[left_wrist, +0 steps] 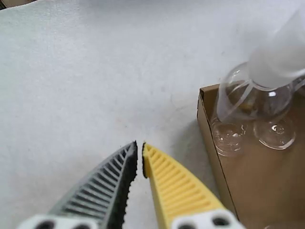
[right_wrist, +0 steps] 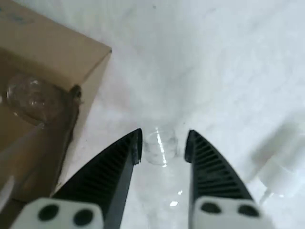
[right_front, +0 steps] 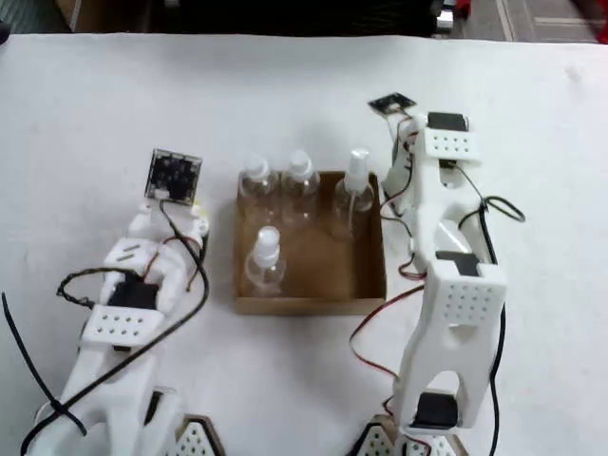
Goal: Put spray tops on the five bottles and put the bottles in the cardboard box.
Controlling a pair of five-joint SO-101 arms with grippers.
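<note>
A robotics lab bench: a white-covered table [right_front: 85,104] carrying two 3D-printed arms [right_front: 456,313] with exposed wiring [right_front: 353,332].

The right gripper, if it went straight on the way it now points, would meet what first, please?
Probably the open neck of the clear bottle without a spray top, lying just ahead between the open right gripper's tips; its depth is unclear.

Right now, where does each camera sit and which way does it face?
High view: fixed above the table, looking down on the cardboard box holding four bottles; the left arm and right arm flank it.
Left wrist view: on the left arm, facing the table past the shut left gripper.
Right wrist view: on the right arm, facing the neck of a clear bottle inside the open right gripper.
Shared: all three show the box.
</note>
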